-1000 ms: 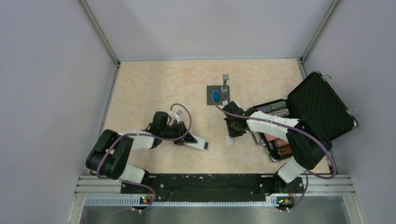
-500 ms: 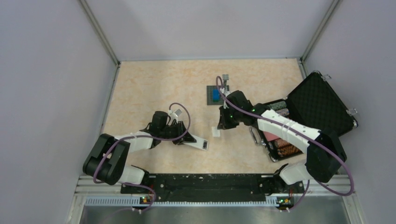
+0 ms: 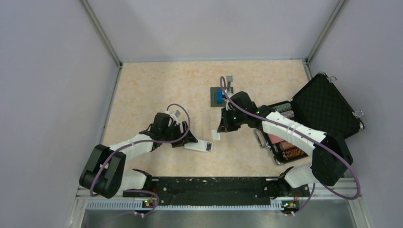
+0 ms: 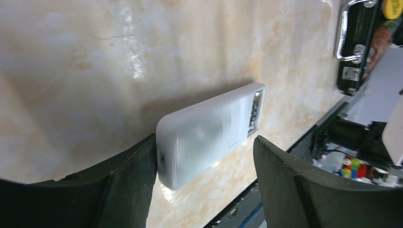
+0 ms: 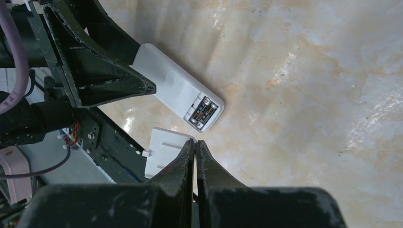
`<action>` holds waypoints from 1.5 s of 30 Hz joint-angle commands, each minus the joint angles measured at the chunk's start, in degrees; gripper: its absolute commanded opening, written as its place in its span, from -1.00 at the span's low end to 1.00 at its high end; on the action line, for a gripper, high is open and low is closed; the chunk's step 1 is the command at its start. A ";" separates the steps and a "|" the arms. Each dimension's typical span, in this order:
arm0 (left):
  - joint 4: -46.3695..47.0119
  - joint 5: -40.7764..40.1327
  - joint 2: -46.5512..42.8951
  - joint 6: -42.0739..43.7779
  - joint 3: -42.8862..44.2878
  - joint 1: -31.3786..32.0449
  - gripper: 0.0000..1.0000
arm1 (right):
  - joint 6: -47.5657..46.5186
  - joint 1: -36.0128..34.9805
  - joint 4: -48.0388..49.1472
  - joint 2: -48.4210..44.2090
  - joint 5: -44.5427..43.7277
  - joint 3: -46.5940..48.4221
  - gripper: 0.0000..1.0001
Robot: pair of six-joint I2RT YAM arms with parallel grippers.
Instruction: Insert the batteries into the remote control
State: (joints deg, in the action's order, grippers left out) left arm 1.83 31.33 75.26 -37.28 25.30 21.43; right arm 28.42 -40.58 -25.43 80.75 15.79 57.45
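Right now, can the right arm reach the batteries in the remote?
Probably yes. The right gripper, shut on the white cover, hovers beside the remote, at the open end where the batteries show. The left gripper straddles the other end, so nothing blocks the way.

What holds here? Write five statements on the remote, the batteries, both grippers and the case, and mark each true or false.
1. The remote control lies back up with its battery compartment uncovered. True.
2. That compartment is empty. False: two batteries sit in it.
3. The left gripper is shut on the remote control. False: it is open, a finger on either side of the remote control.
4. The right gripper is shut on a white cover. True.
5. The black case is closed. False: its lid stands open.
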 commanded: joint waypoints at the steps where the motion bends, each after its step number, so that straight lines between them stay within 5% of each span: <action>1: -9.48 -11.90 -4.18 3.75 2.44 -0.12 0.59 | 1.44 0.56 2.41 -1.55 1.91 0.85 -1.00; 9: -20.15 -26.11 -20.07 2.07 3.59 -0.15 0.71 | 5.33 0.59 1.93 0.17 6.10 2.27 -1.00; 16: -9.46 -10.88 -32.54 7.10 3.23 1.08 0.55 | 10.46 0.59 -0.06 2.28 19.32 5.22 -1.00; 21: -12.35 -8.54 -36.89 24.16 9.33 6.84 0.50 | 14.39 0.58 -0.86 0.69 26.93 5.15 -1.00; 25: -6.17 -7.57 -41.00 40.09 8.08 13.23 0.50 | 16.04 0.54 -2.06 -1.62 29.35 5.60 -1.00; 33: -7.49 -3.15 -36.04 71.18 11.51 22.94 0.37 | 19.40 0.57 -3.38 -3.75 32.66 4.40 -1.00; 45: -18.89 3.06 -30.58 83.25 19.13 29.63 0.07 | 18.49 0.58 -6.57 0.20 34.32 5.74 -1.00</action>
State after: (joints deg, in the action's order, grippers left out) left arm -13.06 30.28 44.10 40.73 41.65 50.48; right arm 46.76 -40.36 -30.70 79.48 49.23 60.14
